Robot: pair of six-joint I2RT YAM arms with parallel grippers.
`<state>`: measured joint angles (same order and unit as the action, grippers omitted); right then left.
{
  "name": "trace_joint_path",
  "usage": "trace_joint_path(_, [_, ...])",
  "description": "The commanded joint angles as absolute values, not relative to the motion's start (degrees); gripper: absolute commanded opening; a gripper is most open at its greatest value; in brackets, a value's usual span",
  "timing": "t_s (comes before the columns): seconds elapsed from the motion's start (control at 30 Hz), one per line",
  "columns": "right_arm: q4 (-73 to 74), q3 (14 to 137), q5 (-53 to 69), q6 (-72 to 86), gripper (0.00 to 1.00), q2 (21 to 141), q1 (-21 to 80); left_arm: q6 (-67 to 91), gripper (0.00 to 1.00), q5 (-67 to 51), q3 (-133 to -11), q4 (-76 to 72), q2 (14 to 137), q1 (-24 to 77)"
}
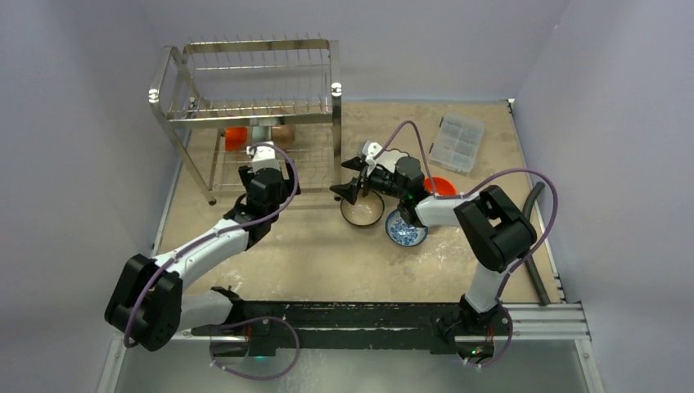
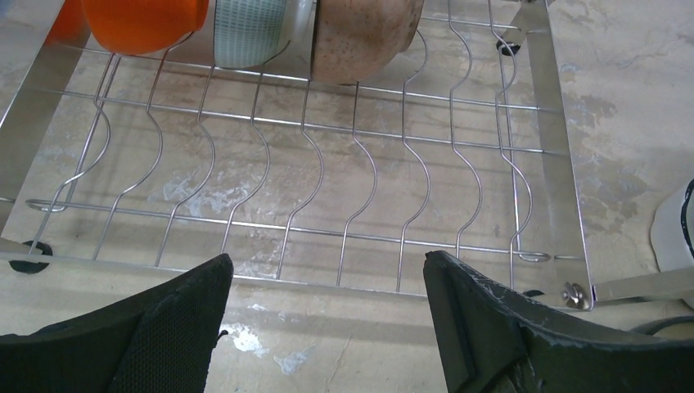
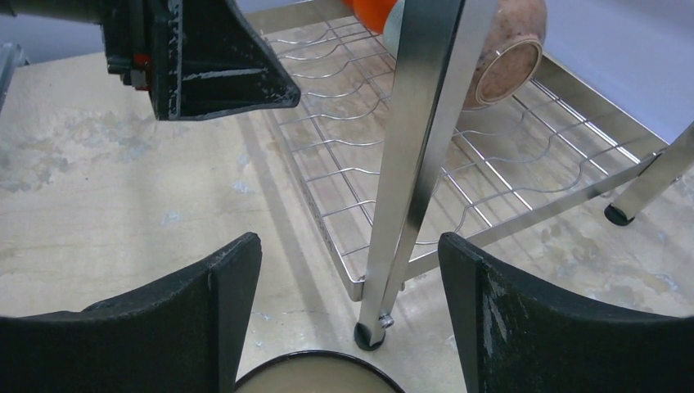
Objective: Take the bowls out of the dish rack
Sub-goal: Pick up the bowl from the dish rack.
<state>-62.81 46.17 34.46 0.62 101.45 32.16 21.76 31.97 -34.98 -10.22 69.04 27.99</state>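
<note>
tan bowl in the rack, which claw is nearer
Left. The left claw faces the tan bowl from the rack's front edge; the right claw is outside the rack's corner leg, above a cream bowl.

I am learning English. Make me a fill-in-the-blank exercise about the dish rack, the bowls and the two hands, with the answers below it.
1. The orange bowl and the tan bowl stand on the ____ tier of the dish rack.
2. The blue-patterned bowl lies outside the rack, on the ____.
3. The left hand, before the rack, is empty and ____.
4. The right hand hangs over the cream bowl and holds ____.
Answers: lower; table; open; nothing.
</note>
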Motion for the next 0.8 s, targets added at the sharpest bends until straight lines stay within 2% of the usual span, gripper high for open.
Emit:
trace_joint_path(0.0, [-66.5, 49.7, 36.9, -2.8, 0.82, 101.8, 31.6, 19.0, 0.85, 34.2, -38.7, -15.4, 71.2, 27.4])
trace_joint_path(0.33, [-77.6, 48.0, 22.8, 2.6, 0.81, 104.3, 32.7, 17.3, 0.85, 36.6, -42.4, -19.9, 79.8, 26.8])
trace_joint_path(0.5, [-80.6, 46.2, 5.3, 0.3, 0.81, 103.9, 37.8, 16.9, 0.85, 36.7, -43.2, -21.8, 81.7, 26.1])
trace_joint_path(0.77, [-80.6, 47.6, -10.1, 3.3, 0.78, 105.4, 41.5, 15.7, 0.85, 35.9, -44.2, -23.8, 84.6, 24.9])
